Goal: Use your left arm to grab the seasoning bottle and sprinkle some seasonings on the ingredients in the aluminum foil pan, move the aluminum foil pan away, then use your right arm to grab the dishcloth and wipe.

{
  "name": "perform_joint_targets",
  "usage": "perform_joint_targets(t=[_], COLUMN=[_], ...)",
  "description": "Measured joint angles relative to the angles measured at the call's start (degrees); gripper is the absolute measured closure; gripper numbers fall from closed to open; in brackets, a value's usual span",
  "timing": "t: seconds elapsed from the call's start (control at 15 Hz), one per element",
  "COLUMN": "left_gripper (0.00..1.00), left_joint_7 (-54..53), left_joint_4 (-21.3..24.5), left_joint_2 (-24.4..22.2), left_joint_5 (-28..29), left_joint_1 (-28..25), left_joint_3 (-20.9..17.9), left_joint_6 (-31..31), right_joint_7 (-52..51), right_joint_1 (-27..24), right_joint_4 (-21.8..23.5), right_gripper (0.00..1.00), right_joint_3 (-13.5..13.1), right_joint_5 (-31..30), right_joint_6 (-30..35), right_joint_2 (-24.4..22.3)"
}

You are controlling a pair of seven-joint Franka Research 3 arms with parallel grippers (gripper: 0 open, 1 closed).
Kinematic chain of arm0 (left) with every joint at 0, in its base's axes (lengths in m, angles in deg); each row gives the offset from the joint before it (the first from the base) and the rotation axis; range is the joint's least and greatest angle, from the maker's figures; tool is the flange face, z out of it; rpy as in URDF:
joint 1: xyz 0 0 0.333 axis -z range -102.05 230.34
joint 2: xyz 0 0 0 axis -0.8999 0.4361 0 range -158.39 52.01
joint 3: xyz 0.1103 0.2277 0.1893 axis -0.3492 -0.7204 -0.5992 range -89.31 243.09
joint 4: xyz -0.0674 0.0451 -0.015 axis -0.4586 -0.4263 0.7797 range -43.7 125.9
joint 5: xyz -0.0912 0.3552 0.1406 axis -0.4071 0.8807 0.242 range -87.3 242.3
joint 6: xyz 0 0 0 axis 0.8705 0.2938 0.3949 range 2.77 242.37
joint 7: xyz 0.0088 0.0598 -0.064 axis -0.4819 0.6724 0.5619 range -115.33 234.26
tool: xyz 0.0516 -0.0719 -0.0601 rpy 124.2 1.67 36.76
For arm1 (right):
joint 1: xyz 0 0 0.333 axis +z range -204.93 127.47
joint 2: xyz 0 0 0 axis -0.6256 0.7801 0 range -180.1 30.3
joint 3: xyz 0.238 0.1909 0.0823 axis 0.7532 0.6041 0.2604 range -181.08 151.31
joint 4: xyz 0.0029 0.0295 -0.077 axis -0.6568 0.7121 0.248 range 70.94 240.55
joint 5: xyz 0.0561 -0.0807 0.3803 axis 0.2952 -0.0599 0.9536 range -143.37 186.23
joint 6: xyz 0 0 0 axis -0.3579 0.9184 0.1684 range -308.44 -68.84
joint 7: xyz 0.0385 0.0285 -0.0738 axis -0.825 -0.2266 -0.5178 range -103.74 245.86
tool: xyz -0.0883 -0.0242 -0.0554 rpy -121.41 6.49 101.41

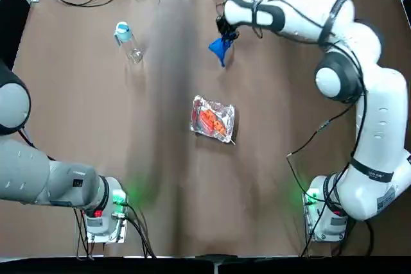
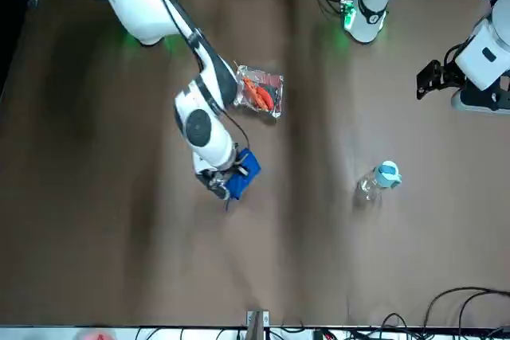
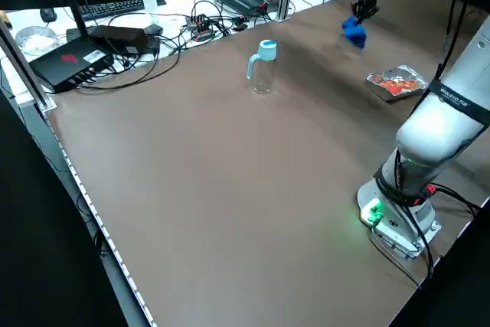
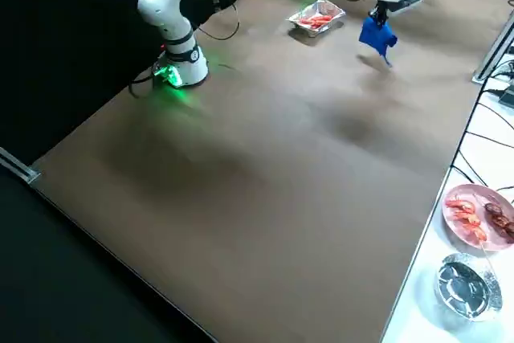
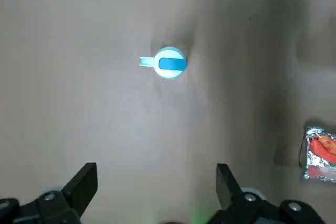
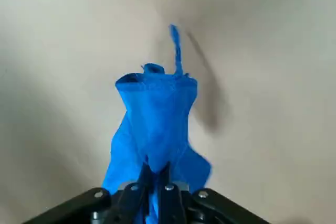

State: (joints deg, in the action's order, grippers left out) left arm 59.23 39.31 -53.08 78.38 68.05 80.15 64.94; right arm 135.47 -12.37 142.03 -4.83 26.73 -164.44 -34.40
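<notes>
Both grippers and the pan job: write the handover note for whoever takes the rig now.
Right gripper: shut on the dishcloth, which hangs above the table, beyond the pan from the robot's bases.
Left gripper: open and empty, raised at the table's left.
Seasoning bottle: upright on the table, far left of the pan, cap on.
Foil pan: on the table between the arms, orange-red ingredients inside.
Done: dishcloth grasped; bottle released. Whether seasoning was sprinkled, or the pan moved, these views cannot settle.
Left: probably the wipe; lower the cloth to the table.
</notes>
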Motion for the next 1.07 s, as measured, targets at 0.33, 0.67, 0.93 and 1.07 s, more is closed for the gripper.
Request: perform_joint_targets(t=[0.33,0.67,0.93,1.07], left_gripper=[0.00,0.00,0.00,0.00], left_joint_7=[-0.26,0.51,1.46,1.48], left_joint_4=[0.00,0.00,0.00,0.00], left_joint_2=[-0.01,-0.01,-0.01,-0.01], left_joint_5=[0.00,-0.03,-0.03,-0.03], left_joint_1=[-0.05,-0.07,-0.07,-0.07], left_joint_3=[-0.18,-0.34,-0.38,-0.39], left_joint_6=[0.00,0.00,0.00,0.00], right_joint_7=[-9.16,-27.30,-50.21,-56.95], right_joint_1=[-7.28,-18.52,-31.23,-35.14], right_joint_4=[0.19,2.29,3.28,3.29], right_gripper=[0.93,0.93,0.93,0.93], right_joint_3=[-0.32,-0.94,-1.06,-0.98], right_joint_5=[-0.10,-0.43,-1.56,-5.84], right_joint_6=[8.95,9.28,9.22,9.17], right_joint_2=[-3.83,-3.80,-3.74,-3.74])
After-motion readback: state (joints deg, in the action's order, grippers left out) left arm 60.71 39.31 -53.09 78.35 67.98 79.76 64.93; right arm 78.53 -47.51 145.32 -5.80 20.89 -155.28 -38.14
